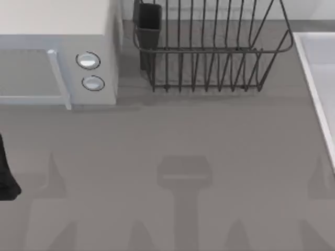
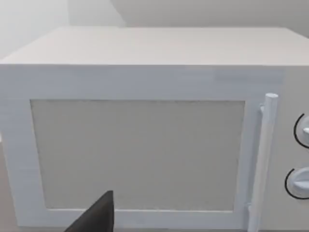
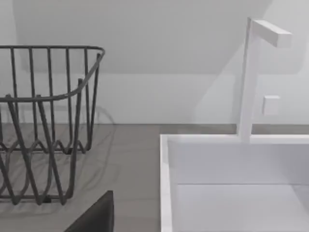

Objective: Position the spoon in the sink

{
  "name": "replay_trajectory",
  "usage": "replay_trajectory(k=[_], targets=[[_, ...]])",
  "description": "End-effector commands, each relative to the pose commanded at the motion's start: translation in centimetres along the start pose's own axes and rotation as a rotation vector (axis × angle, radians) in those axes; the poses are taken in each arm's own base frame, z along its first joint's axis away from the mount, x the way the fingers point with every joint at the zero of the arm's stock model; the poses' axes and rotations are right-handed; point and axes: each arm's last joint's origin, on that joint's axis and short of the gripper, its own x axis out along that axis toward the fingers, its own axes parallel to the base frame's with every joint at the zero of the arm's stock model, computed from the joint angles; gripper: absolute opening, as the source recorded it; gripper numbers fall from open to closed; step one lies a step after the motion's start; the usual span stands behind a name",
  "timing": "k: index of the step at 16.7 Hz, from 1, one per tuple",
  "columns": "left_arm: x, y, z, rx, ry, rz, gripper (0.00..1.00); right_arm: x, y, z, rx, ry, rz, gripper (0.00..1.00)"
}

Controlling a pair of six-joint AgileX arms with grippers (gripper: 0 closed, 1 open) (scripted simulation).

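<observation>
Spoon task not yet begun: no spoon can be made out, and both AgileX arms sit back from the work.

From the top view, the white boxy microwave with two round knobs [image 1: 57,57] fills the upper left, the dark wire dish rack [image 1: 209,52] the upper middle, and the pale grey-white rectangular sink with its raised rim [image 1: 314,78] runs down the right edge over the grey table [image 1: 172,136]; a dark piece of the left arm [image 1: 6,178] shows at the left edge. The left wrist view faces the microwave door and handle, with a dark fingertip [image 2: 96,217] at lower centre. The right wrist view adds the sink's white angular tap [image 3: 251,72], beside rack and basin, and its own fingertip [image 3: 96,215]. I cannot tell whether either gripper is open. By my judgement, everything is left to do.
</observation>
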Motion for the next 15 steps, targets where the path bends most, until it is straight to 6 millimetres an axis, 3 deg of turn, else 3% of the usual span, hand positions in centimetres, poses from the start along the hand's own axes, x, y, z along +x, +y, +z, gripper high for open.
replay_trajectory(k=[4,7,15], targets=[[0.0,0.0,0.0,0.0,0.0,0.0,1.0,0.0,-0.1,0.4,0.021,0.038,-0.014,1.0],[0.0,0.0,0.0,0.0,0.0,0.0,1.0,0.4,-0.5,1.6,0.097,0.187,-0.059,1.0],[0.0,0.0,0.0,0.0,0.0,0.0,1.0,4.5,-2.6,3.0,0.451,0.962,-0.361,1.0]])
